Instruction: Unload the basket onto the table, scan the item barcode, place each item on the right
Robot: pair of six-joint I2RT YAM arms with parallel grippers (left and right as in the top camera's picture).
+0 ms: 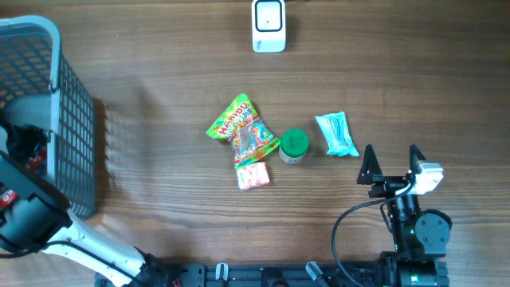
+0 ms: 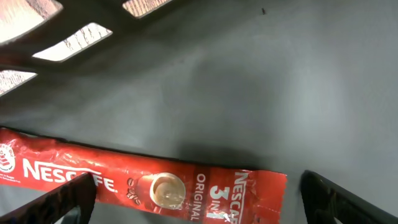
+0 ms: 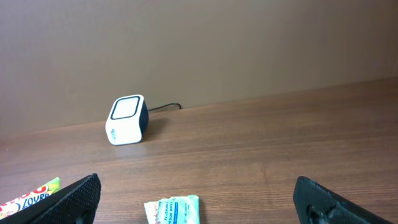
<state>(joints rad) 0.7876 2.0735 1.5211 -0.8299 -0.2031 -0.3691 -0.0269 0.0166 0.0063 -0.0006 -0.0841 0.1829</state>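
A red Nescafe 3-in-1 sachet (image 2: 155,183) lies flat on the grey floor of the basket (image 1: 72,119). My left gripper (image 2: 199,205) hangs over it, open, one finger (image 2: 62,202) over the sachet and the other just past its end. From overhead the left gripper (image 1: 24,142) sits deep inside the basket, beside the mesh wall. The white barcode scanner (image 1: 268,25) stands at the table's far edge, also visible to the right wrist as a small white scanner (image 3: 127,119). My right gripper (image 1: 391,153) is open and empty, just right of a teal wipes pack (image 1: 336,134).
A Haribo bag (image 1: 239,127), a small pink packet (image 1: 253,175) and a green-capped pot (image 1: 294,145) lie mid-table. In the right wrist view the wipes pack (image 3: 173,210) lies just ahead of the jaws, with the Haribo bag (image 3: 31,196) at the left edge.
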